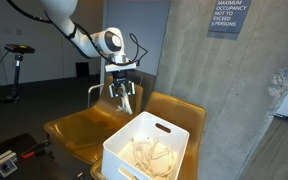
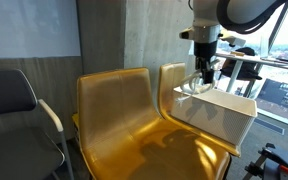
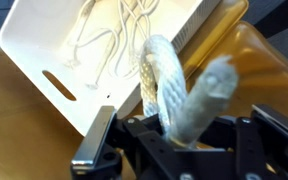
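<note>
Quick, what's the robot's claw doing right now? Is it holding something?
Gripper: closed, holding a thick white rope, close to the white bin.

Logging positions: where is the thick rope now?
In the wrist view the rope sits between the jaws, just outside the bin; in an exterior view it hangs above a yellow chair.
</note>
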`<state>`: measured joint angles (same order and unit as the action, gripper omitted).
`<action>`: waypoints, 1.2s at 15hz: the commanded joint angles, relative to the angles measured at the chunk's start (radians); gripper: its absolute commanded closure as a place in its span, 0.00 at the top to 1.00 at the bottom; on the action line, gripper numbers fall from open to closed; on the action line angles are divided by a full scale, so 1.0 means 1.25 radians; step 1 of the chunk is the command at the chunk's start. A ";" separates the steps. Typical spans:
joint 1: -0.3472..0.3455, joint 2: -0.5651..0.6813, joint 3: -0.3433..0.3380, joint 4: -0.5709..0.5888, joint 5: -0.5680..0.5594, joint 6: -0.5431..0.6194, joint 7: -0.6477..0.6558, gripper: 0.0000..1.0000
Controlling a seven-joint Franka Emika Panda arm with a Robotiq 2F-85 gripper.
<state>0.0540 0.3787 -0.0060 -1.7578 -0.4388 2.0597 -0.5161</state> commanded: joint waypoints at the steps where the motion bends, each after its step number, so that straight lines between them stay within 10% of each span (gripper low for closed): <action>1: -0.054 -0.119 -0.025 -0.117 -0.019 0.008 0.018 0.00; 13: -0.133 -0.023 -0.105 -0.180 -0.106 0.270 0.123 0.00; 18: -0.145 0.036 -0.103 -0.116 -0.062 0.276 0.100 0.46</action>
<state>-0.1155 0.3871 -0.1519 -1.9702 -0.5480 2.4077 -0.3687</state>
